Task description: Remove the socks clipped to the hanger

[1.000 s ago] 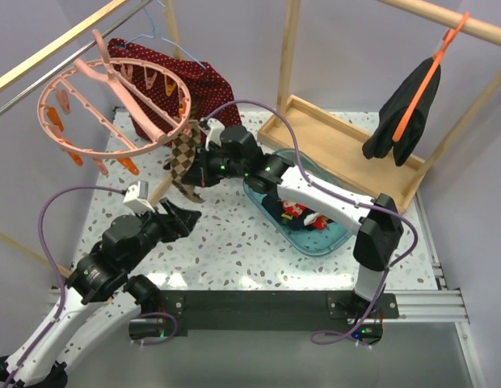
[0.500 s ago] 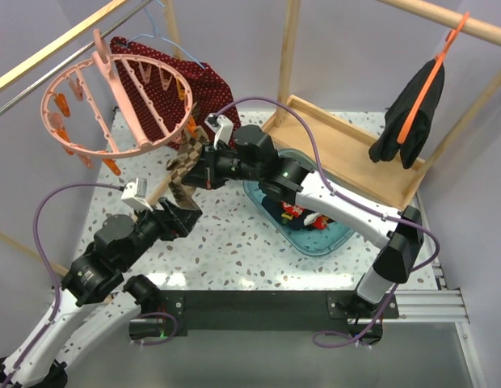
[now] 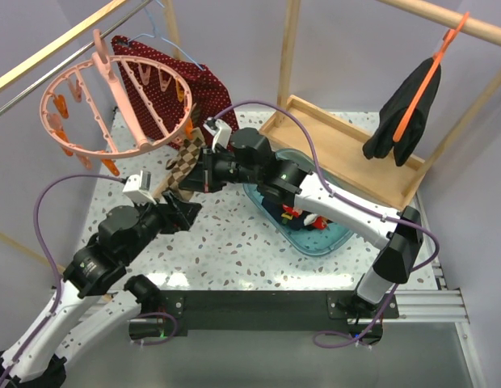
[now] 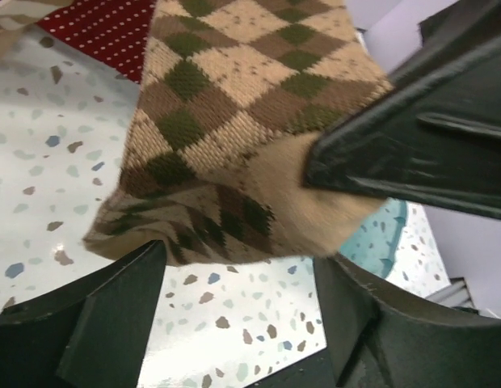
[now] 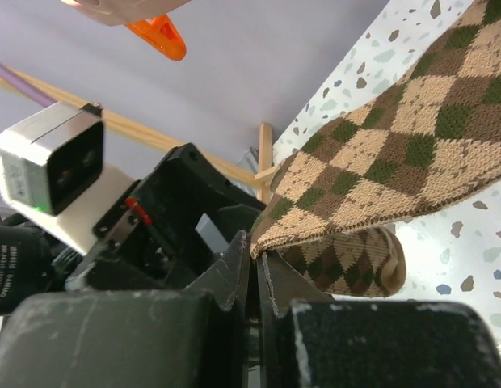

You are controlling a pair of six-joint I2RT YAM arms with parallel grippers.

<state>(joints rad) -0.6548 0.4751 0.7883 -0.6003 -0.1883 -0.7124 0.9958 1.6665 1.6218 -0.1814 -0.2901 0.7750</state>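
Partly hidden argyle sock [image 4: 234,121], edge pinched between right fingers [image 5: 233,275]

Robot lab mock laundry cell, plain lilac walls [image 3: 347,56], speckled tabletop [image 3: 234,242], wooden rail frame [image 3: 289,48], aluminium mounting rail [image 3: 428,305]

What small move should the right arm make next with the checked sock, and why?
Probably let go of the checked sock once the left gripper closes on it: the right gripper is shut on it, its top seems held at the ring's clips, and the left gripper is open.

Argyle sock [image 4: 234,113]: top beyond the edge
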